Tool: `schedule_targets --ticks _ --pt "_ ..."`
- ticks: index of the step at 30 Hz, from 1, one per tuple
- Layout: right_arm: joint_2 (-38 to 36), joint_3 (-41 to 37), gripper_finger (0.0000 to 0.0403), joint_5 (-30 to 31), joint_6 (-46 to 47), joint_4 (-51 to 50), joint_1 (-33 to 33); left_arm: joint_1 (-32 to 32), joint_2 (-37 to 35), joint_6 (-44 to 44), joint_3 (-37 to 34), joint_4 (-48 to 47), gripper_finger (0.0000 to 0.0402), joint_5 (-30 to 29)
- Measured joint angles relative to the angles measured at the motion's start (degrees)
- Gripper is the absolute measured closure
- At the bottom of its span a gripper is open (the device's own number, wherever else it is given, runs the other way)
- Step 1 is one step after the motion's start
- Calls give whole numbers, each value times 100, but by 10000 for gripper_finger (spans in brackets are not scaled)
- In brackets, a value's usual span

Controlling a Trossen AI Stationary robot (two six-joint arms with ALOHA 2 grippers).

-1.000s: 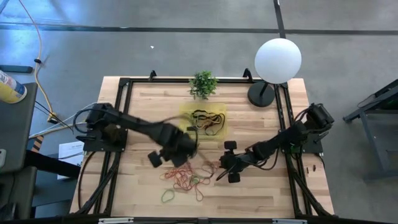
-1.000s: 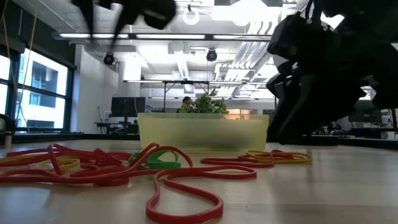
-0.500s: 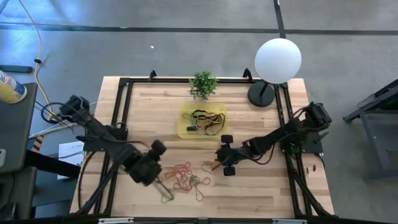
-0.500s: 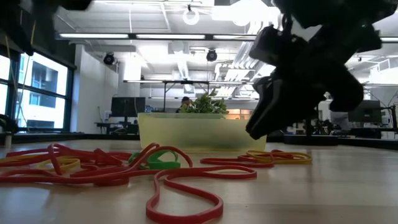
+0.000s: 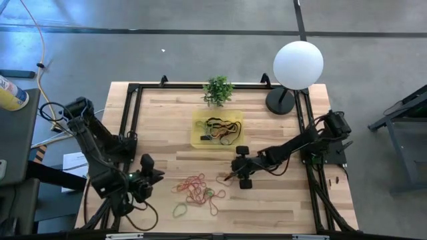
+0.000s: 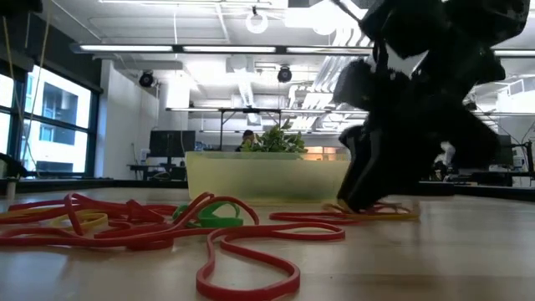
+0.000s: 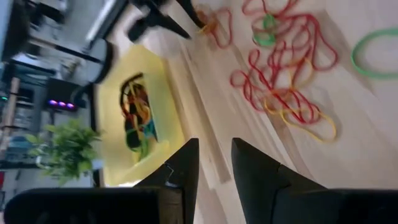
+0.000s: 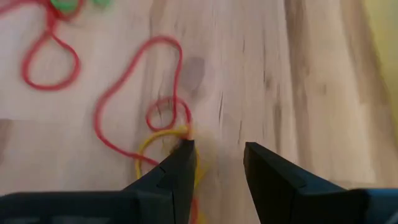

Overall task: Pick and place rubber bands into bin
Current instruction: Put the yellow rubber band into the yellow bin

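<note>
From above, your right gripper [image 5: 231, 176] sits low beside the loose rubber bands [image 5: 198, 192], short of the bin [image 5: 197, 131]; your left gripper [image 5: 148, 175] waits empty, fingers narrowly parted. Right wrist: jaws part-open over a yellow band [image 8: 163, 142] — light, floppy, so pinch one strand.

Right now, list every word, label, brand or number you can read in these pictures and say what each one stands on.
No text can be read in any view.
Yellow and blue cylinder at the left edge of the high view: markings too small to read.
Paper sheet on the floor beside the table: print too small to read.
Bin, rubber bands: no lettering.
</note>
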Motion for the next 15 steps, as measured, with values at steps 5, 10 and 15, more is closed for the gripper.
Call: schedule_targets --ticks 5,10,15 --pt "212 15 274 89 189 126 0 -201 0 -149 0 23 318 -296" --pt "220 15 293 98 97 154 8 -188 2 -147 0 137 318 -303" --pt "225 11 375 91 -208 163 78 -188 2 -159 0 163 318 -341"
